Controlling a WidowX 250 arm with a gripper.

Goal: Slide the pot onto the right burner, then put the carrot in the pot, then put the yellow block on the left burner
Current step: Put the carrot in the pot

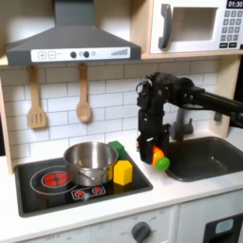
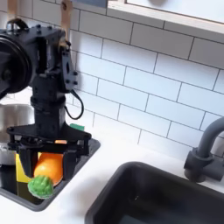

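Note:
In the first exterior view the steel pot [image 1: 90, 161] stands on the black cooktop [image 1: 38, 197], covering the right burner. The left burner [image 1: 56, 178] shows its red rings bare. The yellow block [image 1: 122, 172] lies on the cooktop against the pot's right side. My gripper [image 1: 157, 155] is shut on the orange carrot [image 1: 158, 152], green cap out to the side, just off the cooktop's right edge. In the second exterior view the gripper [image 2: 49, 163] holds the carrot [image 2: 51, 171] low over the cooktop's corner. The pot [image 2: 10, 118] and yellow block [image 2: 19, 168] sit behind it at the left.
A small green block [image 1: 116, 148] lies behind the yellow block near the tiled wall. A dark sink [image 1: 204, 158] with a faucet [image 1: 181, 123] fills the counter to the right in the first exterior view. Two wooden utensils [image 1: 84, 96] hang on the wall.

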